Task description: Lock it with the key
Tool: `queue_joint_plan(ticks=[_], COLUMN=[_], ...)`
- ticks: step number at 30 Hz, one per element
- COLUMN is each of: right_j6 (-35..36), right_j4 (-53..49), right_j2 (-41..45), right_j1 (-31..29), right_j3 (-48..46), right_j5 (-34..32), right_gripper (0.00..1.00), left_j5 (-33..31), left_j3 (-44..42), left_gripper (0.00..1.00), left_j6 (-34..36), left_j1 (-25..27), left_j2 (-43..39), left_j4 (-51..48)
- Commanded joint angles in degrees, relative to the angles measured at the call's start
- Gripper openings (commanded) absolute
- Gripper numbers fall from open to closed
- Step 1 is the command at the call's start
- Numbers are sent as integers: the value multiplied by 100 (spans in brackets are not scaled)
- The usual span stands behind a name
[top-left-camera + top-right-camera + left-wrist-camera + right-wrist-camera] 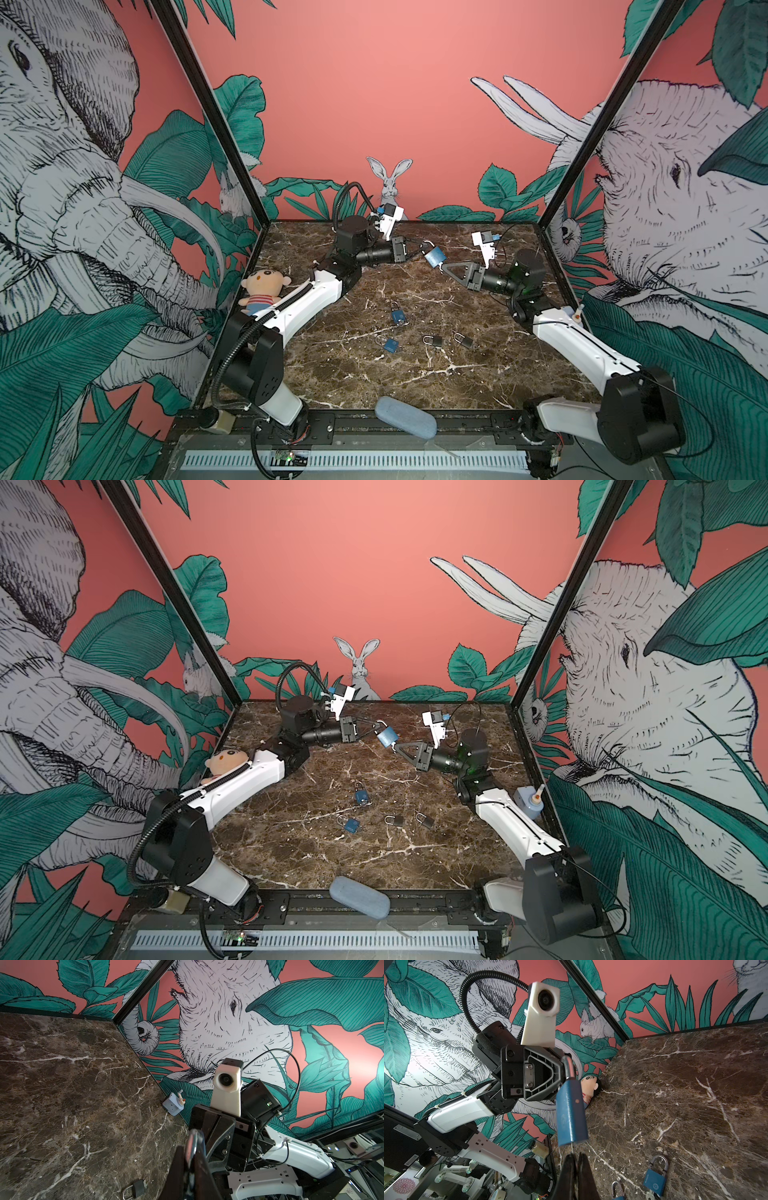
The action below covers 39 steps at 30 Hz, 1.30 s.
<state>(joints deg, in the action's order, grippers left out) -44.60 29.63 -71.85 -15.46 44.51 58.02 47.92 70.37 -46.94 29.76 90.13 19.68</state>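
Left gripper (pixel 422 249) clamps the blue padlock (pixel 435 257) by its shackle (pixel 568 1066) just above centre in both top views, while right gripper (pixel 444 267) pinches the key (pixel 572 1149) in its base.

On my marble table (pixel 332 374) I see 2 blue padlocks (pixel 397 314), 2 dark padlocks (pixel 433 341) beside them, a doll (pixel 262 291) at the left edge, and a blue pouch (pixel 405 417) overhanging the front edge.

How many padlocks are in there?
5. One big blue padlock is held mid-air; two small blue ones and two dark ones lie on the table. Arms could hide more.
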Motion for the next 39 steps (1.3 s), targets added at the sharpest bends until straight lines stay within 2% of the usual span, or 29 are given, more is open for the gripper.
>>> queue_joint_plan(ticks=[1,14,23,26,30,33,36,39], right_j6=[-13,-269,-364,-37,898,1525,1495,1402], right_j4=[-63,289,433,-118,-1655,-2686,-2751,-2697], right_j2=[50,-21,-23,55,214,27,-128,-164], right_j1=[176,205,247,325,447,501,681,894], right_j3=[-236,-356,-446,-287,173,656,822,870], right_j5=[154,227,164,9,-660,-1011,-1074,-1007], right_gripper=[0,0,0,0,0,0,0,0], left_j5=[-587,-499,-469,-434,-326,-179,-287,-394], left_j3=[105,59,209,184,203,325,703,967], left_gripper=[0,0,0,0,0,0,0,0], left_j6=[-100,-631,-639,-439,-144,151,626,703], left_j1=[-548,-691,-779,-784,-740,-585,-320,-52], left_j2=[-477,-373,-320,-304,-115,202,600,1035], left_j4=[730,1409,1357,1027,393,36,-699,-819])
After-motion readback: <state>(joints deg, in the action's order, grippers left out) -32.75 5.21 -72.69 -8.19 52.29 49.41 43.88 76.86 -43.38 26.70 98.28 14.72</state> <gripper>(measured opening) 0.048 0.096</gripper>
